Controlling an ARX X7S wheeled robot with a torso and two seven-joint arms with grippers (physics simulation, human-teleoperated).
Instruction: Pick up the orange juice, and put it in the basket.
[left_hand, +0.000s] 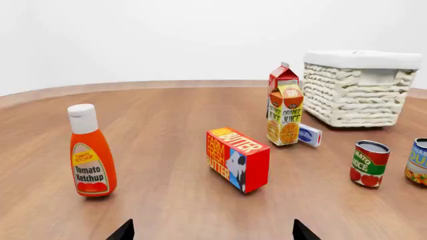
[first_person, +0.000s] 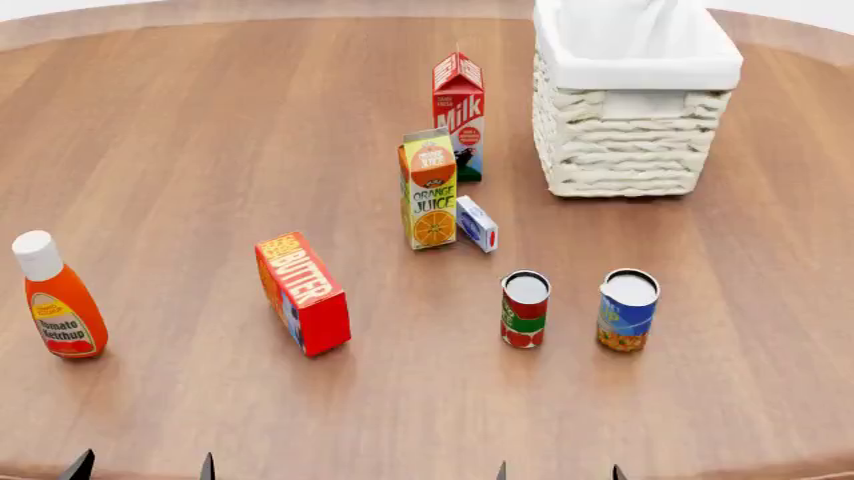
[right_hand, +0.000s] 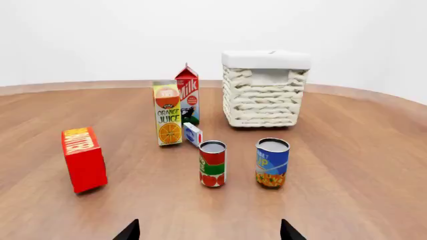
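Both grippers empty, jaws spread, well short of the orange juice (first_person: 429, 189). Best taken mid-carton, clear of the milk carton (first_person: 458, 112) behind, then lifted over the basket (first_person: 627, 150).

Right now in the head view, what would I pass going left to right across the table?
Tomato ketchup bottle → butter box → orange juice → red tomato can → blue can. The milk carton, the small white-and-blue box and the basket overlap others' spans, so I left them out.
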